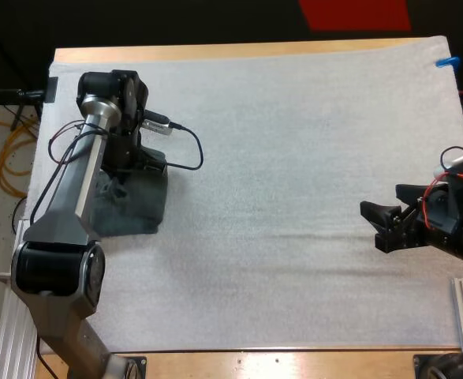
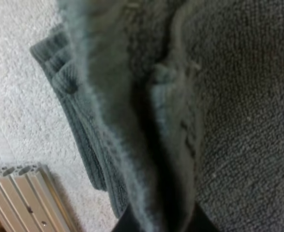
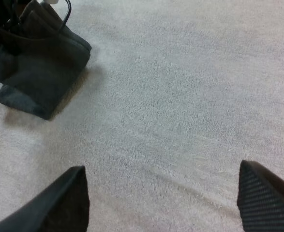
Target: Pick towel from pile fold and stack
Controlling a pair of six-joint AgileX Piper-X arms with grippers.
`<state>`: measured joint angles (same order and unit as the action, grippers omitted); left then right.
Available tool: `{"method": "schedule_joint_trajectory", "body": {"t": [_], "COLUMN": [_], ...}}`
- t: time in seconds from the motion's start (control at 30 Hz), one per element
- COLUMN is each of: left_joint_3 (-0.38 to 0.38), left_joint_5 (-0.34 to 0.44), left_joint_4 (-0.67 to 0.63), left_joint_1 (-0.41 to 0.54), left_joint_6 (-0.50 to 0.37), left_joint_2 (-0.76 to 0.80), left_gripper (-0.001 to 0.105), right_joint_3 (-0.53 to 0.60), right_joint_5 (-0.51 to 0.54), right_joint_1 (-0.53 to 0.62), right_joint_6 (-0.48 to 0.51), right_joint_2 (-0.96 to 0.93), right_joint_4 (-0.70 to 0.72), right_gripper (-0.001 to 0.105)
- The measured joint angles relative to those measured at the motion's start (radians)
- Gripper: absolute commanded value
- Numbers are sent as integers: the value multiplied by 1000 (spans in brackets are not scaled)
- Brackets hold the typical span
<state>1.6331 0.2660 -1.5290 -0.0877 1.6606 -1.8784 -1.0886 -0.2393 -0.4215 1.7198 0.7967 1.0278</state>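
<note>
**Left jaws pinch the towel by the counter's left edge; right jaws spread over bare mat**

The wooden counter (image 1: 215, 52) shows as narrow strips at its far and near edges. The rest lies under the white mat (image 1: 294, 197). In the high view the left arm (image 1: 81, 181) reaches over the mat's left side and hides its own jaws, along with part of the dark grey-green towel (image 1: 136, 207). The towel sits on the mat near the counter's left edge, about midway between the far and near edges.

In the left wrist view the left jaws press on a fold of that towel from both sides, with their black tips cut off. Ribbed hems of several layers show beside the fold, but I cannot tell how many. A ridged metal rail (image 2: 21, 193) lies just off the mat.

The right jaws are near the counter's right edge, well apart from the towel. They are spread, with bare mat showing between the fingers (image 3: 59, 203). The arm behind them is cut off.
</note>
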Motion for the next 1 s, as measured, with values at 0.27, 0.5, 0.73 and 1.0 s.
{"method": "schedule_joint_trajectory", "body": {"t": [0.27,0.5,0.73,1.0], "left_joint_3": [-7,-9,-9,-9], "left_joint_5": [1,85,176,20], "left_joint_4": [0,0,-8,-6], "left_joint_1": [20,20,20,20], "left_joint_6": [1,-23,-45,-48], "left_joint_2": [0,0,0,42], "left_gripper": [9,24,24,24], "right_joint_3": [0,0,0,0], "right_joint_5": [0,0,0,0], "right_joint_1": [0,0,0,0], "right_joint_6": [0,0,0,0], "right_joint_2": [0,0,0,0], "right_joint_4": [0,0,0,0], "right_gripper": [63,63,63,63]}}
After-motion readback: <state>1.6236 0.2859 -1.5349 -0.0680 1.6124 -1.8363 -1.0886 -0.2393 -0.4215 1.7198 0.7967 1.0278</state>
